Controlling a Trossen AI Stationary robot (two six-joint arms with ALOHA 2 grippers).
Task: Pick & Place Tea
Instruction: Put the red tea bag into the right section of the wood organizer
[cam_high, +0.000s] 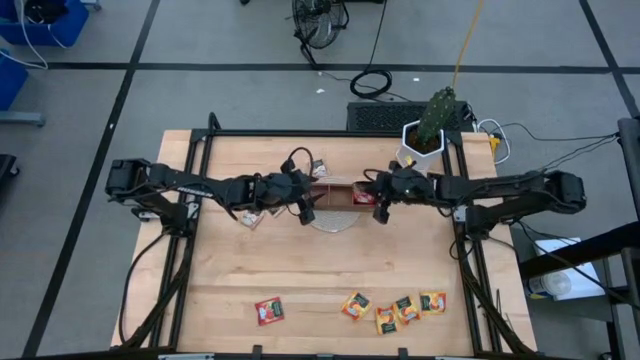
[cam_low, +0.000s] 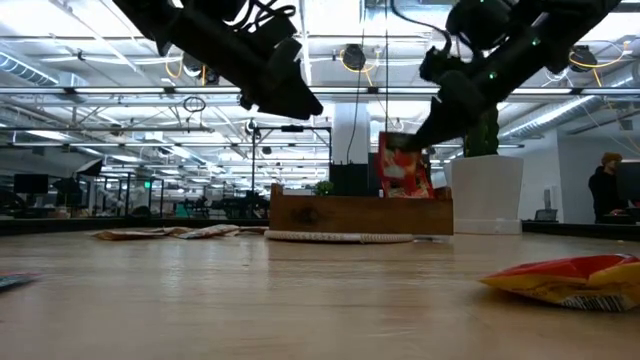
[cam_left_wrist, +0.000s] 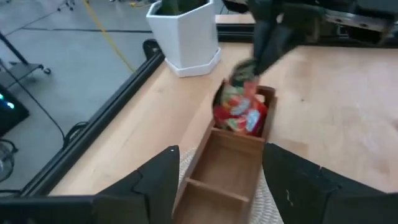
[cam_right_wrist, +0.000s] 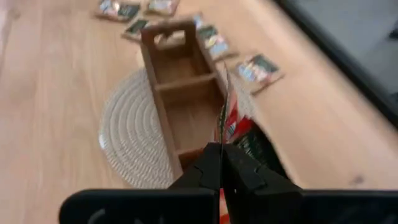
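Here, right gripper (cam_right_wrist: 221, 163) pinching one red sachet (cam_low: 402, 167), five sachets (cam_high: 393, 310) loose in front

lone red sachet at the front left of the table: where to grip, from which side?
The red sachet lies flat, apart from the orange-yellow sachets, with bare wood around it. Probably best: come straight down from above with open fingers and pinch one free edge, since flat faces offer no side hold.

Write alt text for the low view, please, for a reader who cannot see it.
Seen level across the wooden table, the right gripper is shut on a red tea sachet standing upright at the right end of the wooden tray. The left gripper hangs above the tray's left end, and an orange-yellow sachet lies near the camera.
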